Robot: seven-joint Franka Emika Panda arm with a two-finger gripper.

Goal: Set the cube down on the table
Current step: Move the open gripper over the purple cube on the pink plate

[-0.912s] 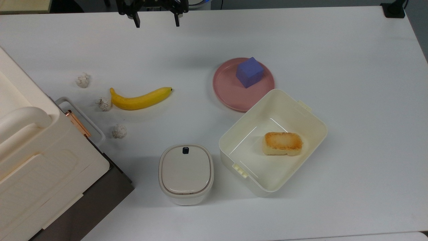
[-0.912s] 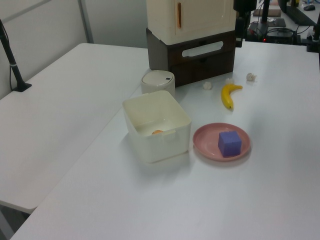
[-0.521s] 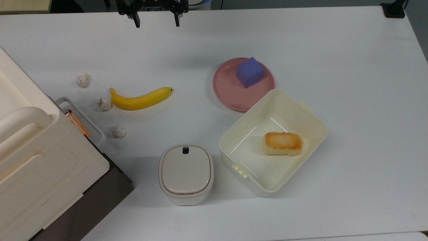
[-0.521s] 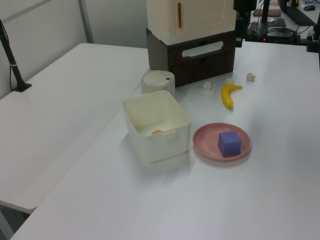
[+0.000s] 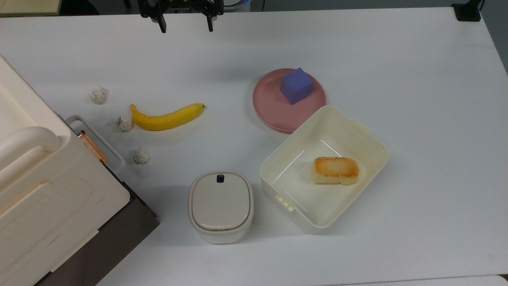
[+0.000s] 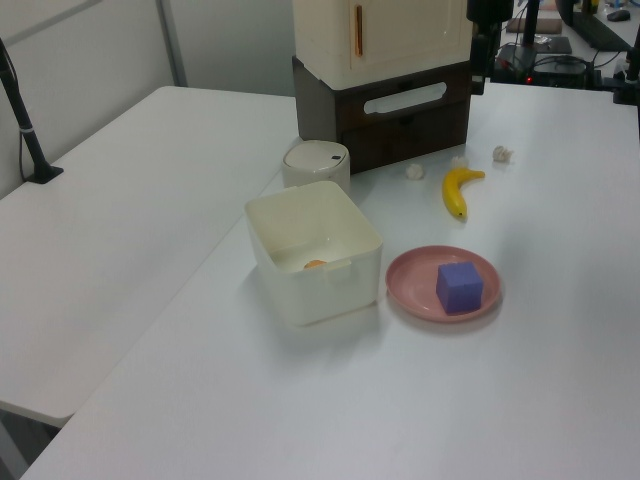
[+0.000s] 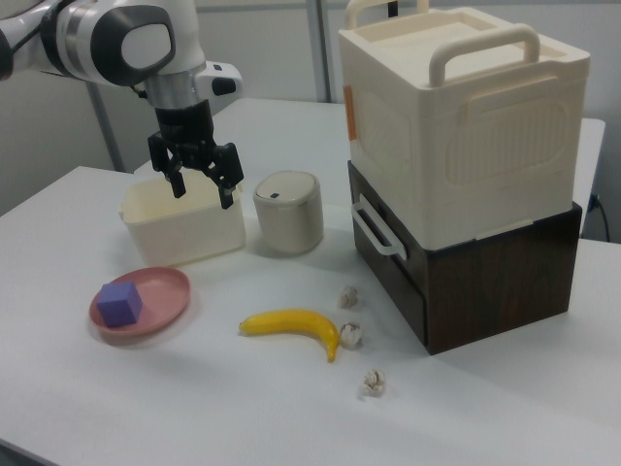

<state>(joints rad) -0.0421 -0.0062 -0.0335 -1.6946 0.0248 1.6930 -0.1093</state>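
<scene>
The blue-purple cube (image 5: 296, 85) rests on a round pink plate (image 5: 274, 107), which lies on the white table (image 5: 416, 79). The cube (image 6: 459, 286) and plate (image 6: 410, 281) also show in the left view, and again as cube (image 7: 120, 303) on plate (image 7: 165, 296) in the right view. My gripper (image 5: 185, 27) hangs open and empty at the table's far edge in the top view, well to the top view's left of the plate. In the right view the gripper (image 7: 203, 190) hovers high above the table, fingers spread.
A cream bin (image 5: 323, 169) holding toasted bread (image 5: 335, 170) touches the plate. A banana (image 5: 166, 118), three crumpled paper balls (image 5: 141, 155), a lidded cream container (image 5: 220, 205) and a stacked cream-and-brown cabinet (image 5: 47, 198) occupy the top view's left half.
</scene>
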